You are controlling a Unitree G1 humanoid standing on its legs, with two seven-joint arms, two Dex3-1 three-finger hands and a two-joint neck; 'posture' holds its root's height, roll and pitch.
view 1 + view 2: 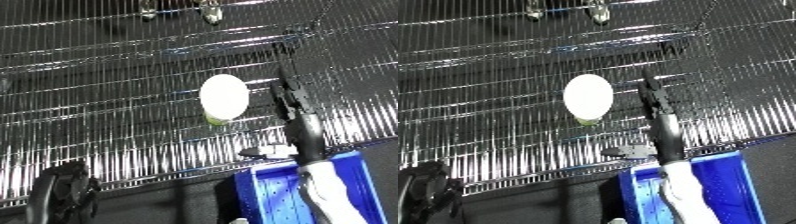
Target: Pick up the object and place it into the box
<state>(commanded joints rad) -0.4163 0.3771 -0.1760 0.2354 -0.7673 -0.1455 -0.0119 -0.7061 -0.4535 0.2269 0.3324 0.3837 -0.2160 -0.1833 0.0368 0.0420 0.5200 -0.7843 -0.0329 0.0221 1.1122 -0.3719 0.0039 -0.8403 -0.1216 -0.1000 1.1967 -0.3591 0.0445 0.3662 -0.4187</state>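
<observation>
The object is a round container with a white lid and a pale green body. It lies on the wire rack near the middle of the view. My right hand reaches up over the rack just right of the object, open, its straight fingers level with the lid and a small gap between them and it. The thumb sticks out to the left below the object. The blue bin sits at the lower right under my right forearm. My left hand is a dark shape at the lower left, away from the object.
The wire rack fills most of the view, with its front edge running across just above the bin. Two small metal fittings hang at the top edge. Dark floor lies below the rack.
</observation>
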